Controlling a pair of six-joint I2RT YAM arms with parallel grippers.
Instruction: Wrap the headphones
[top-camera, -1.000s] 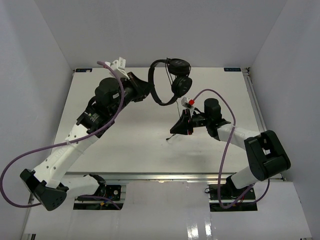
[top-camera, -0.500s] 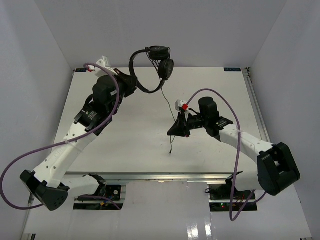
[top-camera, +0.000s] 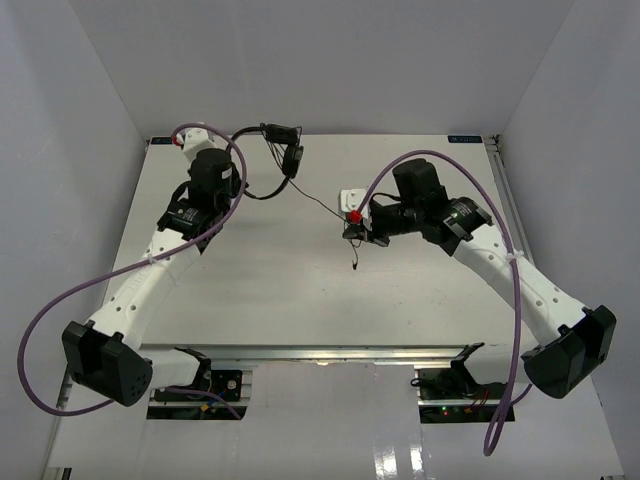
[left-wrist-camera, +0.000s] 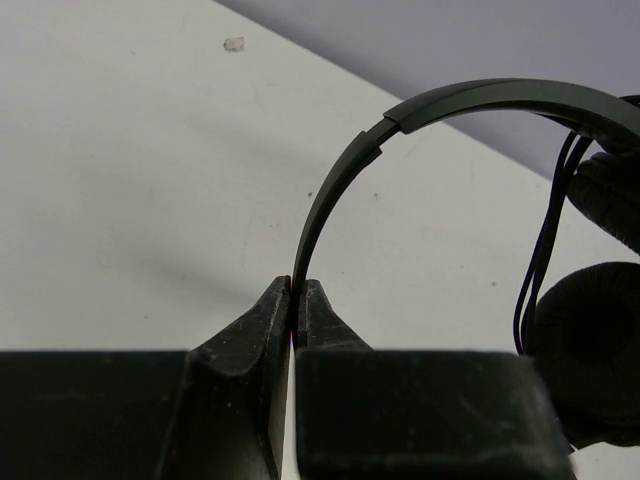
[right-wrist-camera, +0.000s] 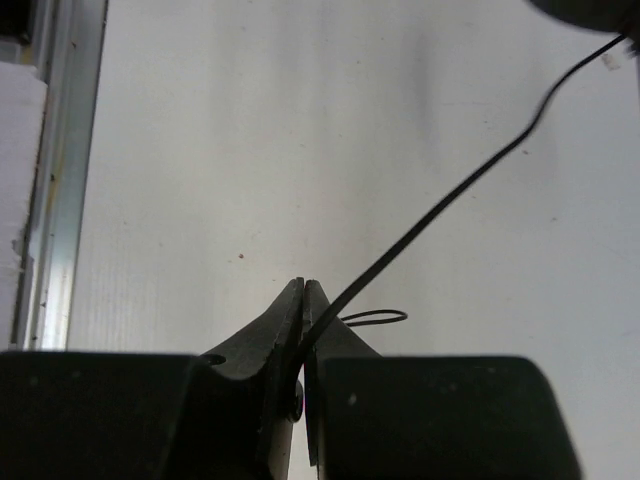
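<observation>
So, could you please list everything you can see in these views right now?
headphones: one pair, black, over the table's far left, in the left claw
cord: one, thin and black, running from the headphones to the right claw, its end trailing past it
table: one, white, under everything
walls: three, white, left, right and far sides
cables: two, purple, one looping off each arm
arms: two, white with black joints, bases at the near edge
left claw: one, black, shut on the headphones
right claw: one, black, shut on the cord
</observation>
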